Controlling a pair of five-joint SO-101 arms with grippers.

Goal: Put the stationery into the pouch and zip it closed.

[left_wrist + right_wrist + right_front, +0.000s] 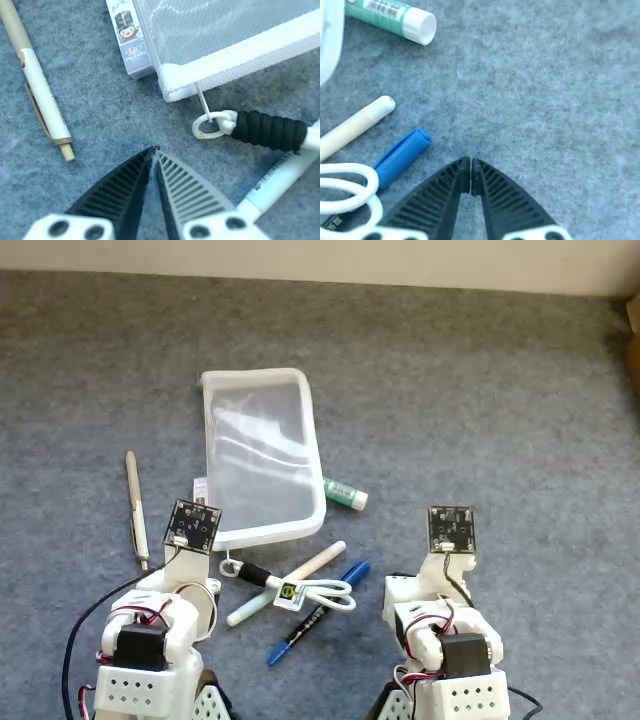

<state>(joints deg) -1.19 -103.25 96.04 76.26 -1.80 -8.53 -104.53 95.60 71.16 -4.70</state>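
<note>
Nearest the viewer, two white robot arms sit side by side on a grey felt-like table surface [500, 390]. The left gripper [154, 152] hovers just above the felt with its ribbed black jaws pressed together, holding nothing. The right gripper [470, 165] is the same, jaws closed and empty.

Between the arms lie a pen with a black barrel and a blue cap [303, 630] and a cream-coloured marker [318, 562], both slanting from near left to far right. A looped white cord with a black-wrapped section [325, 590] lies across them. Its small white ring [207, 126] is tied to the pouch's near corner.

Farther off is the translucent white mesh pouch [270, 534], lying flat. A small boxed eraser with a toy soldier picture [131, 40] is tucked partly under its left edge. A green glue stick with a white cap [346, 494] lies just beside its right edge. Left of the pouch and apart from it lies a slim cream and tan pen [136, 508].
</note>
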